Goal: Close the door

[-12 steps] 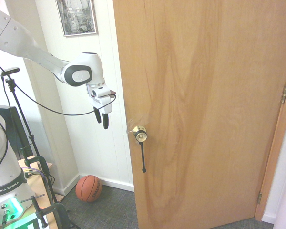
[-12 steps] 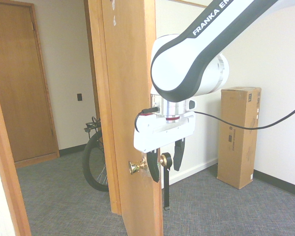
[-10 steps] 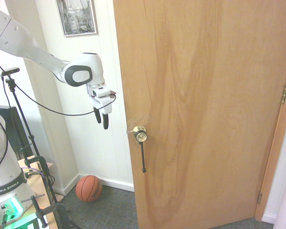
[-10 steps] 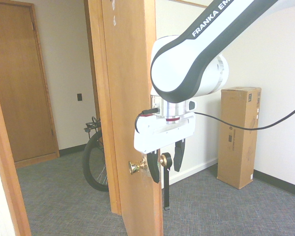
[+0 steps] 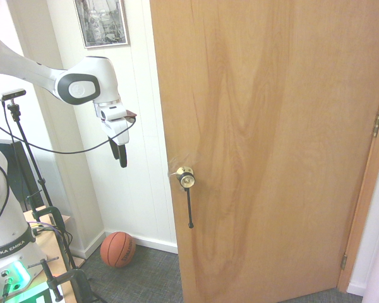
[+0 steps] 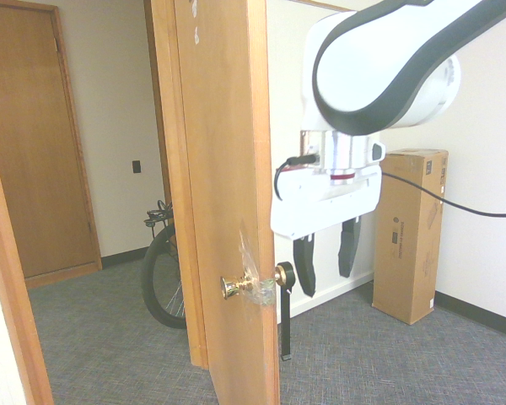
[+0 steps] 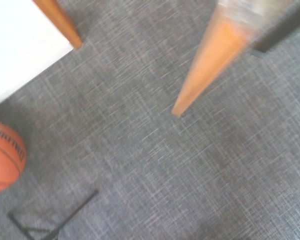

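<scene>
The light-brown wooden door (image 5: 271, 145) stands ajar, its grained face filling the right of the first exterior view. Its brass knob (image 5: 186, 178) carries a thin black strap (image 5: 189, 208) hanging down. In the second exterior view the door (image 6: 223, 169) shows edge-on, with the knob (image 6: 280, 275) and strap (image 6: 284, 321) on its free edge. My gripper (image 5: 119, 153) hangs open and empty, left of the door's edge and slightly above the knob, clear of both. My gripper (image 6: 325, 261) points down there too. The door's lower edge (image 7: 205, 65) shows blurred in the wrist view.
A basketball (image 5: 118, 249) lies on the grey carpet by the white wall under my gripper. A framed picture (image 5: 101, 22) hangs above. A tall cardboard box (image 6: 409, 232) stands against the wall, and a bicycle wheel (image 6: 162, 278) sits beyond the doorway.
My gripper has drawn away from the door's edge and knob, moving left and slightly up in the first exterior view. The door itself looks unmoved.
</scene>
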Robot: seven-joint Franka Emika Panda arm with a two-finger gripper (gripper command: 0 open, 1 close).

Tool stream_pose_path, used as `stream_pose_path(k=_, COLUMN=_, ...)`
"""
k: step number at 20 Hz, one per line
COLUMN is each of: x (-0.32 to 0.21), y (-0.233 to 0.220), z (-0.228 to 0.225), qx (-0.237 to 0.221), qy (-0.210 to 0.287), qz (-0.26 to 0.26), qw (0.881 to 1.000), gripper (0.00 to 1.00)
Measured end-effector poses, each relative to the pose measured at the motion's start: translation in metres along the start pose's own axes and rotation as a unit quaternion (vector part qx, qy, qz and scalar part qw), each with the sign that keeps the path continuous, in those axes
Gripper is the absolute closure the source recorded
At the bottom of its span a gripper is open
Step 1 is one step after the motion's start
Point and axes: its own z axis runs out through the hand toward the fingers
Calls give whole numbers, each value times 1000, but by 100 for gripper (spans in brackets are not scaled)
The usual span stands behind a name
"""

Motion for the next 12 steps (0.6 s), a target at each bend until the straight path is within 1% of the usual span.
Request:
stream_pose_path(k=3, x=31, y=6, z=-7, qx=15, qy=9, qz=41, qw=999, gripper=0)
stream_pose_path(k=7, x=96, y=-10, z=-8, qx=31, qy=13, qz=94, qw=995, gripper=0)
stream_pose_path(k=10, x=135, y=-26, z=-13, qx=40, qy=12, qz=118, qw=992, gripper=0)
stream_pose_path(k=12, x=147, y=-27, z=-17, qx=46, qy=10, qz=129, qw=991, gripper=0)
